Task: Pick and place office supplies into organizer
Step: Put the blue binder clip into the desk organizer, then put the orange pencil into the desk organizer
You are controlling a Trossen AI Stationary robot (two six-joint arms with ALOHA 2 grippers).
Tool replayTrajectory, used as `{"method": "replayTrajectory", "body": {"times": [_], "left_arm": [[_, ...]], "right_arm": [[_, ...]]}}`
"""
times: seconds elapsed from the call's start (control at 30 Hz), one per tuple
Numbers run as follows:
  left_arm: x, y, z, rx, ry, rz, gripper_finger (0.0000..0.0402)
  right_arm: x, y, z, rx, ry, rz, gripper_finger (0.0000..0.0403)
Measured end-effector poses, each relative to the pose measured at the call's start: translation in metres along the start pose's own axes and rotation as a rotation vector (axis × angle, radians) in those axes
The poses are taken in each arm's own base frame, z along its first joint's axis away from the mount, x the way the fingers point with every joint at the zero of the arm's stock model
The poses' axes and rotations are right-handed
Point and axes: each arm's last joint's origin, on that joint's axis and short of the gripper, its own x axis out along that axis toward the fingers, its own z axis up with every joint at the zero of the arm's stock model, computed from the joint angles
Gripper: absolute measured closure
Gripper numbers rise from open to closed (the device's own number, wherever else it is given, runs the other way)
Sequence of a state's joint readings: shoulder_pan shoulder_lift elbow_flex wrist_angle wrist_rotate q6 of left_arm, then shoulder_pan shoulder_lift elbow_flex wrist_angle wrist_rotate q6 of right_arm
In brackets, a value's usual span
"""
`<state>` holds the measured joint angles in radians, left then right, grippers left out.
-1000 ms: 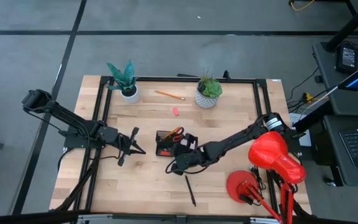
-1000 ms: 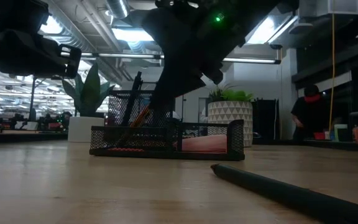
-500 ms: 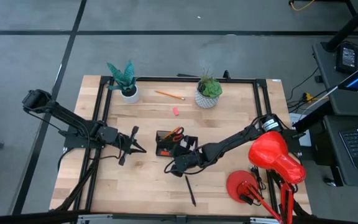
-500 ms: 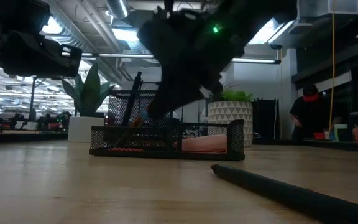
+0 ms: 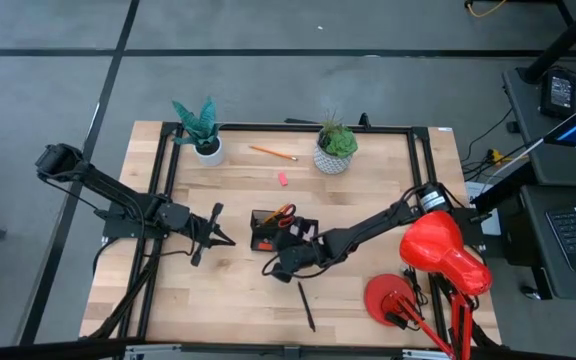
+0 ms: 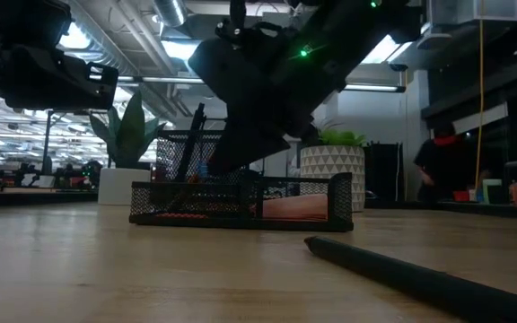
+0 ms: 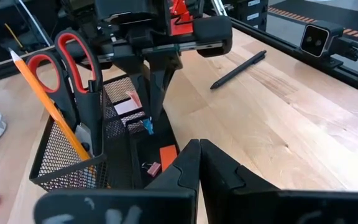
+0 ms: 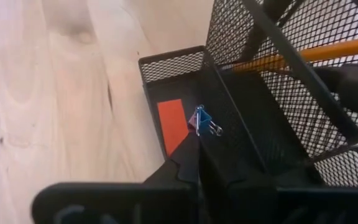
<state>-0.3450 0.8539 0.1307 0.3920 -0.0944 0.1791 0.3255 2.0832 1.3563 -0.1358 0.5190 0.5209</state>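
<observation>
The black mesh organizer (image 5: 280,230) stands mid-table. Its tall cup holds red-handled scissors (image 7: 73,53) and an orange pencil (image 7: 45,102). Its low compartment (image 8: 179,93) holds an orange eraser (image 8: 173,123) and a pink binder clip (image 7: 128,106). My right gripper (image 8: 196,138) reaches in over that compartment, shut on a small blue binder clip (image 8: 201,121). A dark pen (image 5: 306,305) lies near the front edge. An orange pencil (image 5: 273,153) and a pink eraser (image 5: 281,179) lie at the back. My left gripper (image 5: 223,237) waits shut, left of the organizer. My right gripper pinches the blue binder clip (image 7: 148,127) between its two fingertips (image 7: 156,93); which part of the clip they are on is too small to tell. The fingers slant down from the table's right. The clip hangs at their ends over the low compartment's floor, beside the orange eraser.
Two potted plants in white pots (image 5: 205,140) (image 5: 335,150) stand along the far edge. A red desk lamp (image 5: 438,250) sits at the right front corner. A black frame rail (image 5: 288,127) borders the table. A person (image 6: 442,166) stands in the room beyond.
My right gripper has eased slightly down toward the organizer's low compartment, still shut on the blue clip.
</observation>
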Motion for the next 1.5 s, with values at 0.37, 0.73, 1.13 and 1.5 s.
{"method": "replayTrajectory", "body": {"times": [0.37,0.73,1.13,1.5], "left_arm": [[0.000,0.000,0.000,-0.001,0.001,-0.001,0.0400],[0.000,0.000,0.001,-0.103,-0.006,0.014,0.0399],[0.000,0.001,0.004,-0.126,-0.038,0.021,0.0400],[-0.001,0.005,0.011,-0.097,-0.104,0.111,0.0399]], "right_arm": [[0.002,-0.001,0.002,-0.043,0.011,0.038,0.0320],[-0.030,0.014,0.007,-0.151,-0.068,0.020,0.0389],[-0.057,0.009,0.008,-0.224,-0.059,-0.065,0.0400],[-0.085,-0.047,-0.043,-0.079,-0.153,-0.112,0.0402]]}}
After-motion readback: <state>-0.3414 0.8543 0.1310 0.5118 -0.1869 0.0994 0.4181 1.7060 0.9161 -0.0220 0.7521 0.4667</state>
